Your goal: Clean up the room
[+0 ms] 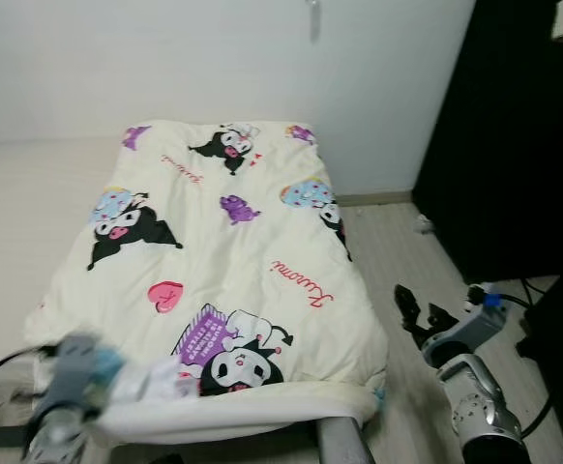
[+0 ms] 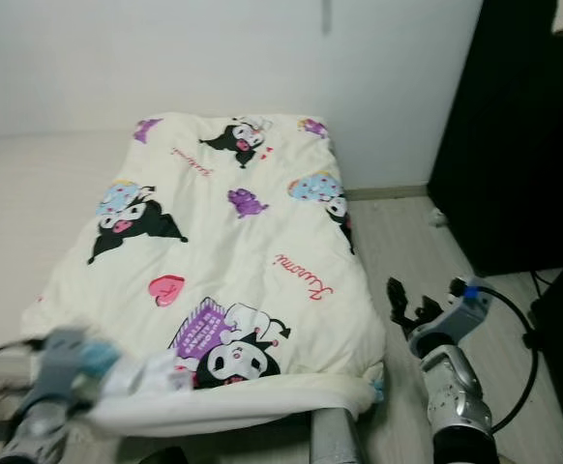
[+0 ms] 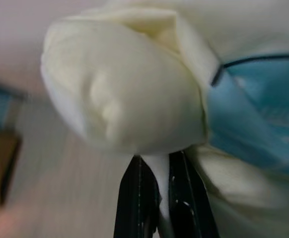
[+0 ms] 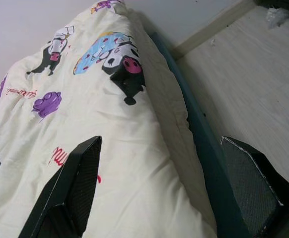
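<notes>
Left end effector (image 3: 157, 198) pinches the near corner of the cream cartoon-printed quilt (image 1: 233, 251), which covers the bed. Right end effector (image 4: 167, 191) hovers wide open beside the quilt's floor-side edge.

Floor (image 1: 407, 242) passable — between bed (image 1: 214, 271) and cabinet (image 1: 514, 145).

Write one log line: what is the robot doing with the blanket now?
left gripper: shut on blanket corner at bed foot | right gripper: open, beside bed's right edge | blanket: spread over bed
</notes>
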Robot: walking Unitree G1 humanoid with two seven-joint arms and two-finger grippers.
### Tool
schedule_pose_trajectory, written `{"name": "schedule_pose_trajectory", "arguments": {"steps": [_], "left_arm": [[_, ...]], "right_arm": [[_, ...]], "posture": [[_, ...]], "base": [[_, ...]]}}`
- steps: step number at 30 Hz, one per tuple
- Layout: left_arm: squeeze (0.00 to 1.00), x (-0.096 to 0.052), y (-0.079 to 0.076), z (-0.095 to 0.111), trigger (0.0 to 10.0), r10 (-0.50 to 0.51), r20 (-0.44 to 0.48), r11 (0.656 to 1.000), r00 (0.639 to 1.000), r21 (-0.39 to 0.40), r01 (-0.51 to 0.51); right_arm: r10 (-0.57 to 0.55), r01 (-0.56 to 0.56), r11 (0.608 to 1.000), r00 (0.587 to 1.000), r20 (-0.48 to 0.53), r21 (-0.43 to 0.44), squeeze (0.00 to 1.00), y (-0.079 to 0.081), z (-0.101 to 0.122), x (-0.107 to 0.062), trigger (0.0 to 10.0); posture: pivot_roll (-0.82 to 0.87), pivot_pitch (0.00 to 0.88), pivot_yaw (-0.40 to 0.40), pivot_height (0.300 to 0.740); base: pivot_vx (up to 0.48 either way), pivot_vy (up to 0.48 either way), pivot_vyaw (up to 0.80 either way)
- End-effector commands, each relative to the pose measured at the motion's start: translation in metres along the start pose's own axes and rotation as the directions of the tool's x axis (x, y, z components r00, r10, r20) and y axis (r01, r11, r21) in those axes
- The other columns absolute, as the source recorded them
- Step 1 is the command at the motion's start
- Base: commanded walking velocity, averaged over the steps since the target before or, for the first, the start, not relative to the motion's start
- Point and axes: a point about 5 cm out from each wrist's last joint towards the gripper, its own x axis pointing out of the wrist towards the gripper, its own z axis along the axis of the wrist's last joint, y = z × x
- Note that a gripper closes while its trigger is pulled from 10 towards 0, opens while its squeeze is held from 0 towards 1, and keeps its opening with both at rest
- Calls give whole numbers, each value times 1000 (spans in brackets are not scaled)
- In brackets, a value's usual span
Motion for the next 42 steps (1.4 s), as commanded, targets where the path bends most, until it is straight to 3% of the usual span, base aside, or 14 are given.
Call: {"name": "schedule_pose_trajectory", "arguments": {"steps": [1,3,4,7,12,13,17,23,29,34,35,36,39,42], "left_arm": [[0,0,25,-26,0,87,-110,996,990,-9,-88],[0,-5,27,-44,0,94,-171,995,981,-15,-98],[0,-12,26,-61,10000,82,-228,996,970,-3,-85],[0,-30,15,-94,10000,49,-348,999,936,7,-50],[0,-39,5,-105,10000,17,-394,1000,919,3,-17],[1000,-40,2,-106,10000,-5,-399,1000,917,-15,-2],[1000,-41,-10,-102,10000,-92,-384,995,919,-76,67],[1000,-42,-19,-98,10000,-133,-374,991,918,-62,118],[1000,-42,-11,-104,10000,-107,-399,994,911,-20,108],[1000,-31,-6,-86,10000,-109,-325,993,940,-85,85],[898,-27,-8,-76,10000,-127,-283,989,951,-107,100],[0,-22,-9,-63,10000,-128,-236,987,963,-122,101],[0,-17,-10,-52,10000,-122,-193,987,974,-130,98],[0,-3,0,-20,10000,-50,-119,973,992,-228,22]], "right_arm": [[11,-11,1000,1000,-22,1,0,4,-7,1,10000],[15,-15,1000,999,-29,-2,0,5,-9,1,10000],[17,-17,1000,999,-34,-3,0,5,-10,1,10000],[17,-17,1000,999,-42,-5,0,5,-11,1,10000],[16,-17,1000,999,-47,-10,0,4,-12,1,10000],[17,-17,1000,999,-47,-11,0,4,-11,1,10000],[20,-21,1000,999,-46,-13,0,4,-11,1,10000],[38,-39,999,996,-77,-14,0,6,-19,0,10000],[58,-59,998,989,-135,-3,0,10,-38,-4,10000],[107,-107,994,975,-192,10,0,15,-56,-11,10000],[111,-113,994,970,-215,5,0,15,-62,-12,10000],[107,-111,994,964,-244,-3,0,14,-69,-15,10000],[98,-105,994,957,-273,-12,0,13,-75,-17,10000],[54,-76,996,928,-369,-45,0,5,-96,-27,10000]], "posture": [[-138,88,63,525],[-137,88,64,525],[-136,89,63,525],[-139,89,60,525],[-142,88,59,525],[-149,84,61,525],[-149,84,61,525],[-152,74,63,525],[-159,68,66,525],[-159,53,59,535],[-159,52,57,539],[-157,44,53,544],[-157,44,53,554],[-146,14,45,568]], "base": [[0,0,0],[0,0,0],[0,0,0],[0,0,0],[0,0,0],[0,0,0],[0,0,0],[0,0,0],[0,0,0],[0,0,0],[0,0,0],[0,0,0],[0,0,0],[0,0,0]]}}
